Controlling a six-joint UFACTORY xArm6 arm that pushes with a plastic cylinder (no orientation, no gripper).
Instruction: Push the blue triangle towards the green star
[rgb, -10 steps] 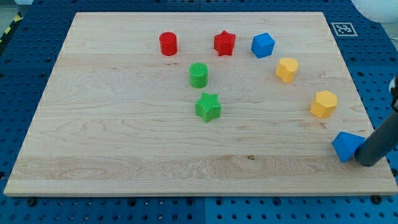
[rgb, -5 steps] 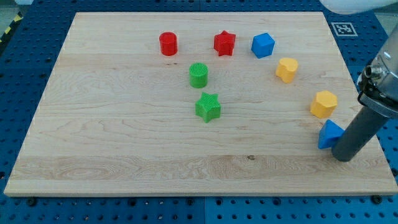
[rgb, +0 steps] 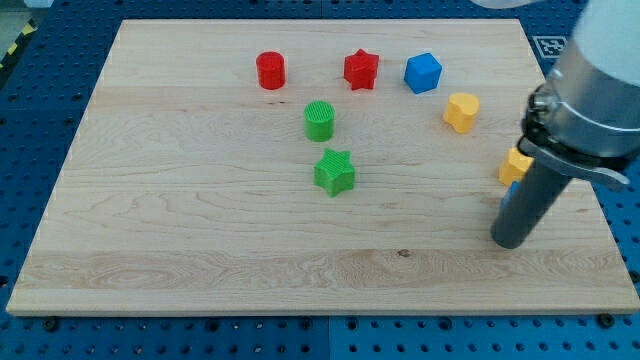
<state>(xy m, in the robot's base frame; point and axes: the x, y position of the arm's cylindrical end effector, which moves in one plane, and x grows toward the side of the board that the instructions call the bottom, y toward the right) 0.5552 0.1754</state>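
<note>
The green star (rgb: 334, 171) lies near the board's middle. My tip (rgb: 512, 243) rests on the board at the view's right, well to the right of the star. The blue triangle (rgb: 506, 191) is almost wholly hidden behind the rod; only a thin blue sliver shows at the rod's left edge, just above the tip. The rod and the arm's grey body cover the board's right side.
A green cylinder (rgb: 319, 120) stands just above the star. A red cylinder (rgb: 270, 70), a red star (rgb: 361, 69) and a blue block (rgb: 423, 72) line the top. One yellow block (rgb: 461, 111) sits at upper right; another (rgb: 515, 165) is partly behind the rod.
My tip has moved left and slightly up from the board's lower right edge, pushing the blue triangle leftward. The triangle is now mostly hidden behind the rod.
</note>
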